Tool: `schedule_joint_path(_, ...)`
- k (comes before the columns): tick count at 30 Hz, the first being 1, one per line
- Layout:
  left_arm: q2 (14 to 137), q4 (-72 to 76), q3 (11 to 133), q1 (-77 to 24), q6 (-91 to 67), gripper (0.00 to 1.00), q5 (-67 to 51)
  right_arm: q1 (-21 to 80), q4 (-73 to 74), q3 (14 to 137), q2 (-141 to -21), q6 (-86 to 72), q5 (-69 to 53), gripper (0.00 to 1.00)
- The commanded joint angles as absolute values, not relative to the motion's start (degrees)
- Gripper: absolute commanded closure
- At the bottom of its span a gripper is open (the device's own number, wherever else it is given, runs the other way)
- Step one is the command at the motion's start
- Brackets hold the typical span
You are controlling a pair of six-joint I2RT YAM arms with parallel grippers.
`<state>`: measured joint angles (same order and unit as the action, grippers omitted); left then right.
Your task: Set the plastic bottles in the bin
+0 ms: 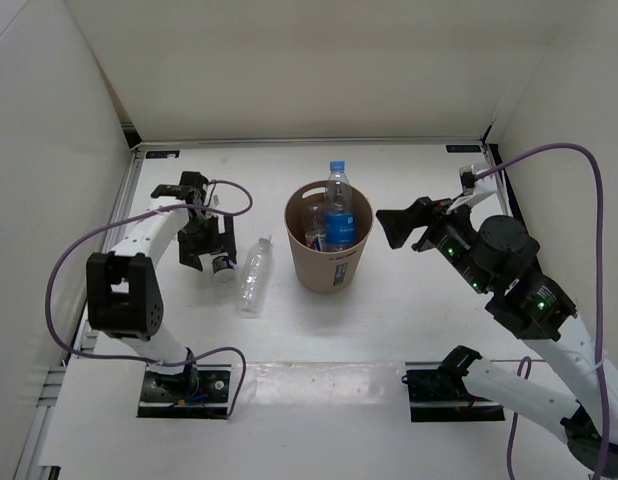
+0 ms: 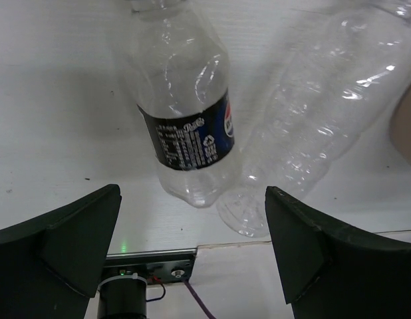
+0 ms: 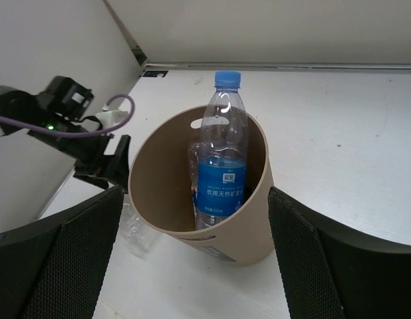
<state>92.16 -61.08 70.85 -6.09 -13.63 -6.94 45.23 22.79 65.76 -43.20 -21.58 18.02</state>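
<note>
The tan bin (image 1: 329,262) stands mid-table. The blue-labelled bottle (image 1: 337,208) stands upright in it, with a second bottle (image 1: 314,226) beside it; the right wrist view shows the bin (image 3: 249,222), the blue-labelled bottle (image 3: 221,174) and a white/orange label (image 3: 193,188) behind it. The dark-labelled bottle (image 2: 185,119) and the plain clear bottle (image 2: 318,119) lie side by side on the table, left of the bin. My left gripper (image 1: 209,252) is open over the dark-labelled bottle (image 1: 222,264), jaws wide (image 2: 192,246). My right gripper (image 1: 394,228) is open and empty right of the bin (image 3: 192,266).
White walls enclose the table on the left, back and right. The plain clear bottle (image 1: 253,273) lies between the left gripper and the bin. Purple cables loop from both arms. The arm base plates sit at the near edge.
</note>
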Motion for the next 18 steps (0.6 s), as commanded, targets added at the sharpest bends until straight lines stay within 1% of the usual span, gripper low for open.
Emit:
schedule_joint_path(1, 93.8, -61.7, 72.9, -6.1, -14.0, 0.00, -6.9, 43.3, 20.8, 64.8, -41.2, -22.0, 12.2, 0.10)
schedule_joint_path(10, 101.8, -63.5, 75.1, -6.2, -13.2, 0.00, -5.2, 35.6, 20.6, 63.8, -40.3, -22.4, 2.2, 0.10)
schedule_joint_path(18, 104.5, -63.8, 75.5, -6.2, -12.3, 0.00, -6.2, 29.5, 20.6, 62.9, -39.0, -23.9, -4.4, 0.10)
